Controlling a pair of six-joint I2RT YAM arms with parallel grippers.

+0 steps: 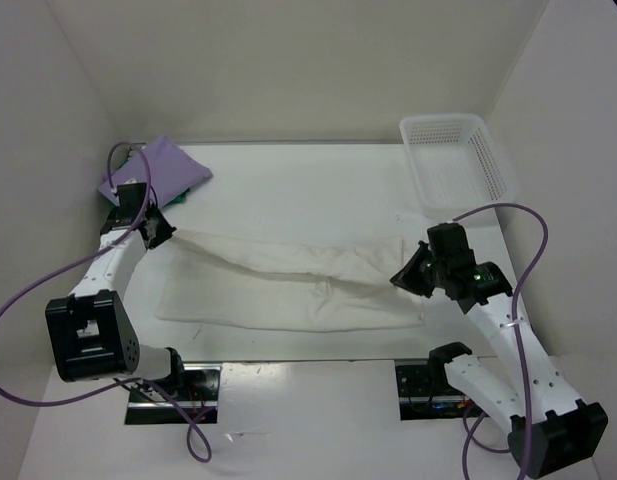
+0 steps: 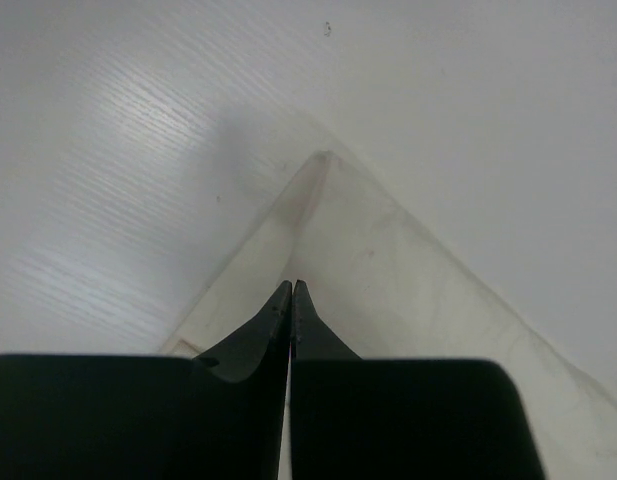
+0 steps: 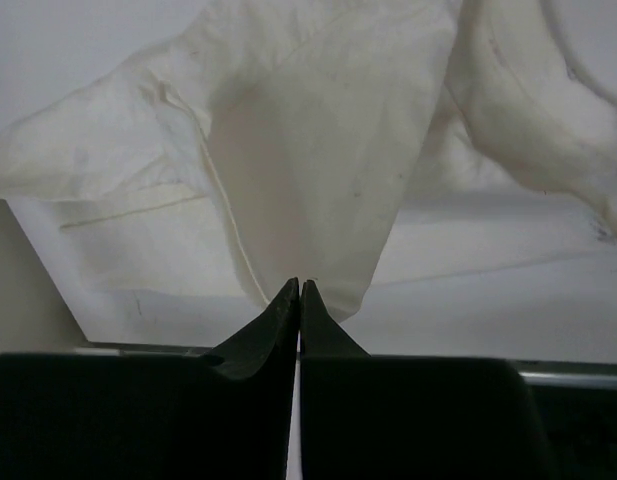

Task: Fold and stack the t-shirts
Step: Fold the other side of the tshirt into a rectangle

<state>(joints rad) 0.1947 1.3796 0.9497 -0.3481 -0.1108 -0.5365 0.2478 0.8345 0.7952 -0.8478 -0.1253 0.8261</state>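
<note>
The right tool (image 3: 297, 290) is closed, pinching a hanging fold of the white t-shirt (image 3: 318, 160) above the table (image 3: 488, 300).

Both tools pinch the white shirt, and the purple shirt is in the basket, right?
No. The top view shows the purple shirt on the table, far left, not in the basket. The left tool and right tool do pinch the white shirt.

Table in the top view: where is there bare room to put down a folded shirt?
The widest bare patch of the table is the far strip between the purple shirt and the basket, beyond the white t-shirt. A thin strip runs along the near edge. Crowded: both ends of the t-shirt, where the left gripper and right gripper pinch it.
</note>
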